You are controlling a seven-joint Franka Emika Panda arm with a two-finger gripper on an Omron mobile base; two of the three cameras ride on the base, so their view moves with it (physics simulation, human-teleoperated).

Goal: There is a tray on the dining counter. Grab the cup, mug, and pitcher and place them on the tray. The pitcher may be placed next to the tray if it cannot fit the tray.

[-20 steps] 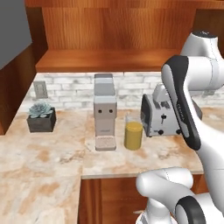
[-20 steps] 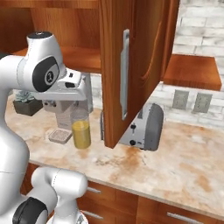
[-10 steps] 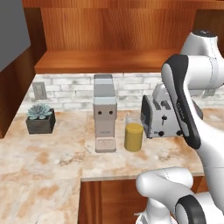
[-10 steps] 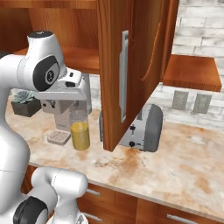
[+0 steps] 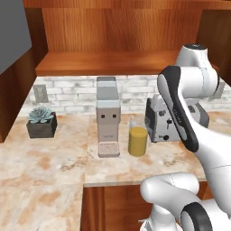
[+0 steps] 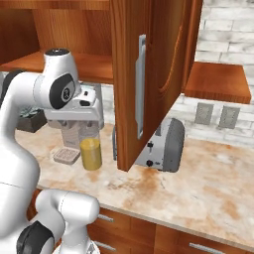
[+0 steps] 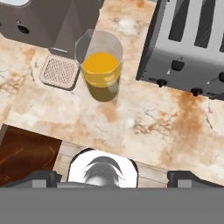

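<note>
Right now the clear glass cylindrical pitcher of amber-yellow liquid is standing upright on the beige-and-tan marbled stone counter, just beside the grey coffee machine's perforated drip tray and near the silver toaster. Its long axis is running vertically, mouth up. The gripper is hanging above the counter's front edge with its two dark fingertips spread wide and holding nothing. The pitcher is lying forward of the claw and slightly toward the coffee machine's side, so the approach probably calls for reaching forward and down.
</note>
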